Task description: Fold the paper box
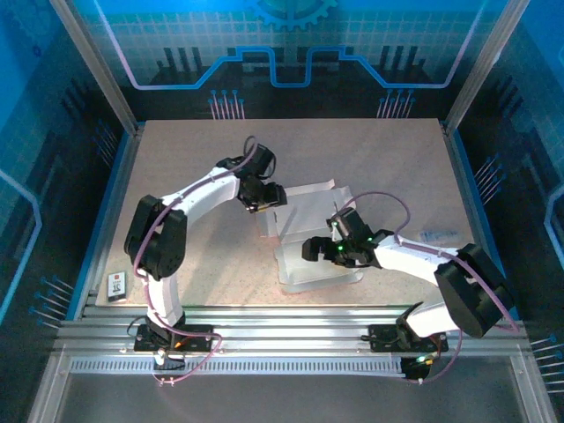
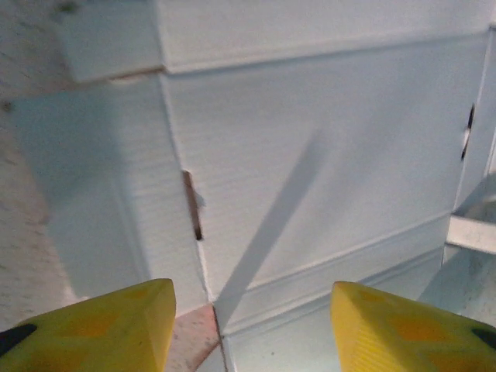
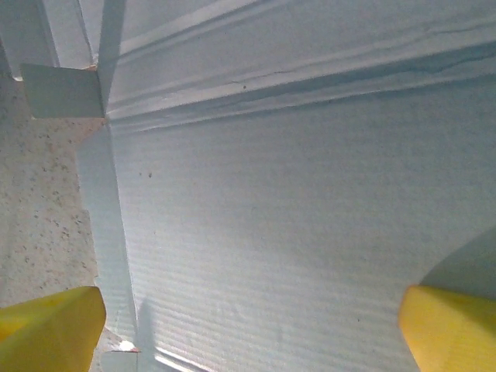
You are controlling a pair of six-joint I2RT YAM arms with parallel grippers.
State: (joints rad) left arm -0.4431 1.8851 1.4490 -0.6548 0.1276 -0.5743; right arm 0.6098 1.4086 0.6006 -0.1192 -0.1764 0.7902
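The paper box lies pale side up, creased, flaps partly raised. The left fingers, at its ten o'clock, and the right fingers stand apart, empty.

A speckled beige tabletop sits inside an enclosure of blue wall panels printed with circuit-line graphics and a gear motif. Slanting aluminium posts frame it, and ribbed metal rails line its near edge under cool bluish light.
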